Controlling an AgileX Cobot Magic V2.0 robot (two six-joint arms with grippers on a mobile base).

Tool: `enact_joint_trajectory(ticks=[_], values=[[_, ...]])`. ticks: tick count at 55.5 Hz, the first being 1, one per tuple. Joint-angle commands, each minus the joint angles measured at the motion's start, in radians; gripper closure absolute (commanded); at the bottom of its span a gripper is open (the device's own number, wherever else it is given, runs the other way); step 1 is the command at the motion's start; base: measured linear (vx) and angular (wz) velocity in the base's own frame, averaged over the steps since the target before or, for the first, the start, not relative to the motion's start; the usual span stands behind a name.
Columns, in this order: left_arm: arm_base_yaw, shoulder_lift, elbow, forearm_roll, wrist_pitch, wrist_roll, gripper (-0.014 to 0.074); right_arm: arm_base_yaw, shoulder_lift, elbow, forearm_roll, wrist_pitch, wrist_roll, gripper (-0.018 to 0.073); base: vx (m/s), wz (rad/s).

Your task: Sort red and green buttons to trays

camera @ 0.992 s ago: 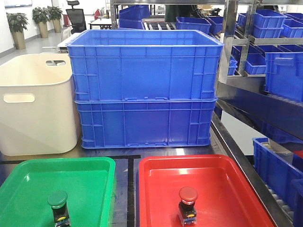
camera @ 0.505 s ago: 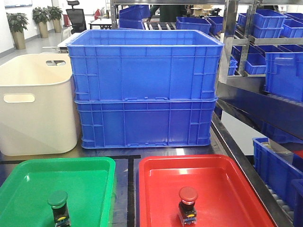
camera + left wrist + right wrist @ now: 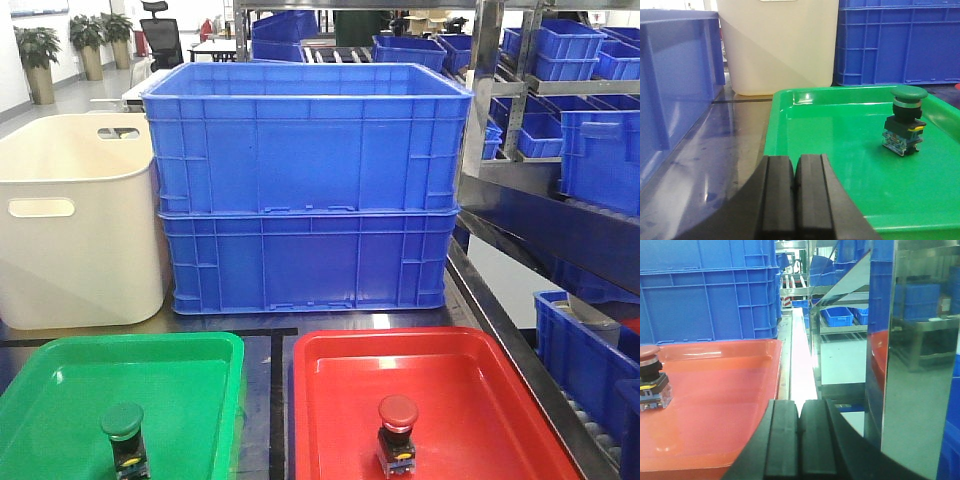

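Green plastic fills my left view: the green tray [image 3: 60, 400] lies on the dark surface [image 3: 725, 150], and the green button [image 3: 123, 436] stands upright inside it, apart from the walls. Beside it, with a narrow gap between, lies the red tray [image 3: 470, 400], and the red button [image 3: 397, 434] stands upright in it. My left hand [image 3: 795, 187] is clenched and carries nothing, poised over the near rim of the green tray. My right hand [image 3: 800, 432] is likewise pressed together and bare, seemingly near the red tray's right edge, though the angle makes that hard to judge. Behind the trays stand two stacked blue crates [image 3: 305, 190] and a cream tub [image 3: 75, 220].
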Motion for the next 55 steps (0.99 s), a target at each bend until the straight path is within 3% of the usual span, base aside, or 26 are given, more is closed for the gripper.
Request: enact_joint_trajectory(ticks=[1, 55], values=[[0.002, -0.014, -0.019, -0.003, -0.082, -0.009, 0.0603, -0.005, -0.014, 0.014, 0.016, -0.076, -0.028, 0.0571, 0.0, 0.0], [0.002, -0.014, -0.019, -0.003, -0.082, -0.009, 0.0603, -0.005, -0.013, 0.013, 0.015, -0.075, -0.025, 0.0571, 0.0, 0.0]])
